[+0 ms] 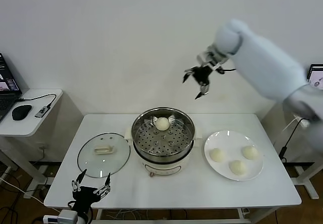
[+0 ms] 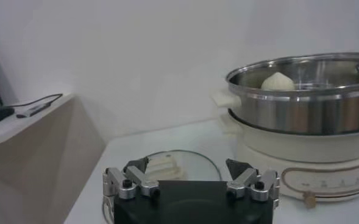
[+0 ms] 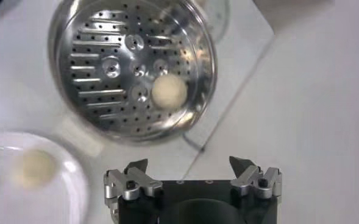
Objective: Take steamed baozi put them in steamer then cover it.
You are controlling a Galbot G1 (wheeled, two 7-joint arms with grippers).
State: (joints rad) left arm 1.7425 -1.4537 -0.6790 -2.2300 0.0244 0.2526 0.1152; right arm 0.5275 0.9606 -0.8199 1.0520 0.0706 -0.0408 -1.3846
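Overhead first, from the head camera: white table (image 1: 176, 188) filling the lower half of the frame, front edge along the bottom, back edge against the pale wall. Steamer (image 1: 162, 137) at centre, uncovered, one bun (image 1: 162, 123) on the perforated tray near its far rim. Glass lid (image 1: 103, 154) flat on the table just left of the pot, nearly touching its base. White plate (image 1: 256, 170) just right of the pot with three buns (image 1: 237, 167), its rim close to the table's right edge. Open tabletop along the front and at both far corners. Right gripper (image 1: 198, 80) high in the upper middle, above and behind the steamer, fingers spread, empty. Left gripper (image 1: 91, 189) at lower left by the table's front edge, just below the lid, fingers spread, empty. Side desk (image 1: 30, 118) at far left with a mouse (image 1: 21, 112), well apart from the table.

Next, left wrist camera: left gripper (image 2: 191, 176) low at bottom centre, jaws parted with nothing between; lid (image 2: 167, 165) lying just beyond the fingertips, steamer (image 2: 307, 97) filling the right side, bun (image 2: 278, 81) showing over its rim.

Lastly, right wrist camera: right gripper (image 3: 192, 173) at bottom centre, jaws released and clear of everything; steamer (image 3: 130, 67) at upper left, bun (image 3: 169, 91) on the tray; plate (image 3: 75, 176) at lower left with two blurred buns, one cut off by the frame edge.
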